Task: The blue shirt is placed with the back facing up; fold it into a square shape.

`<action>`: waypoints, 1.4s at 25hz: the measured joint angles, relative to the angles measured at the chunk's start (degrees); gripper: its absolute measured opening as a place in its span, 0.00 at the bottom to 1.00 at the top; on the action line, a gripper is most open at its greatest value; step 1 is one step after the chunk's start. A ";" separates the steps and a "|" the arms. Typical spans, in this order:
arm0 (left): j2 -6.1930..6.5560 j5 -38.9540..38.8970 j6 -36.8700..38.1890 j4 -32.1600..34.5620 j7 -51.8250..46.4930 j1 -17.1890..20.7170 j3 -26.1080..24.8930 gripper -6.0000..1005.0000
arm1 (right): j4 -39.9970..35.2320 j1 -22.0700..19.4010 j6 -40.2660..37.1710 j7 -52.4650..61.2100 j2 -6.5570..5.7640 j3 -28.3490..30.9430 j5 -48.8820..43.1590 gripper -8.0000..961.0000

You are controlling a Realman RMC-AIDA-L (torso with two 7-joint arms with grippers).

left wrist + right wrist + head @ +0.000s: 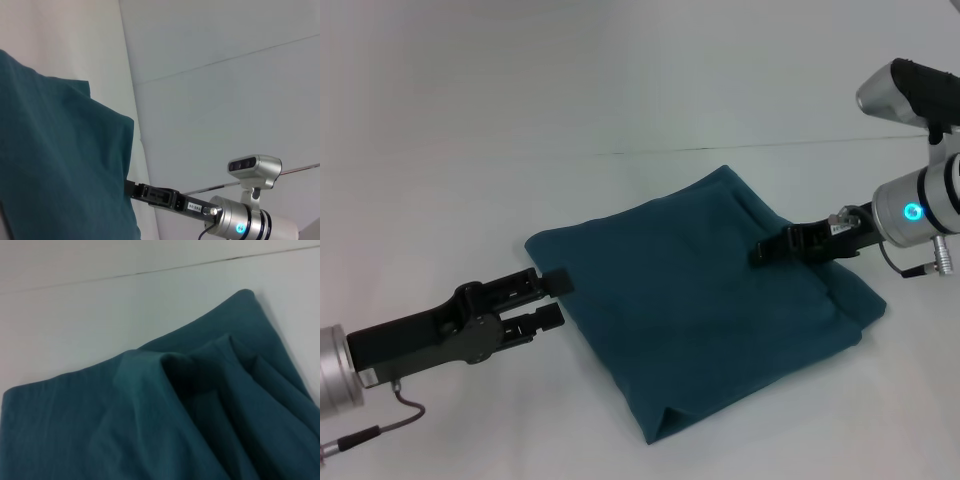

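The blue shirt (700, 300) lies on the white table, folded into a rough square with its plain side up. My left gripper (555, 298) is open and empty, with its tips well above the shirt's left edge. My right gripper (767, 250) hovers low over the right part of the shirt. The left wrist view shows the shirt (50, 160) and, farther off, the right gripper (132, 189) at its edge. The right wrist view shows the shirt (150, 430) close up, with raised folds and layered edges.
The white table (620, 100) surrounds the shirt on all sides. A thin dark seam (720, 148) runs across it behind the shirt. A small fold sticks out at the shirt's near corner (665, 418).
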 joint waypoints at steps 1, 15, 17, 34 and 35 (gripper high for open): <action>0.00 -0.04 -0.04 -0.02 0.00 -0.02 0.00 0.75 | 0.00 0.02 0.14 -0.02 0.08 -0.20 -0.01 0.69; 0.00 -1.12 -0.15 -0.20 0.28 -0.09 -0.01 0.75 | -0.75 0.41 1.11 -1.65 -0.35 -4.03 -0.13 0.69; 0.00 -1.31 -0.15 -0.24 0.28 -0.09 -0.01 0.75 | -0.76 0.28 1.21 -1.77 -0.35 -4.62 -0.13 0.69; -0.24 -1.50 -0.19 -0.39 0.24 -0.08 -0.01 0.75 | -0.37 0.68 0.60 -1.58 0.45 -5.86 -0.09 0.67; -0.24 -1.50 -0.19 -0.39 0.24 -0.08 -0.01 0.75 | -0.44 0.66 0.79 -1.33 0.45 -5.86 -0.09 0.67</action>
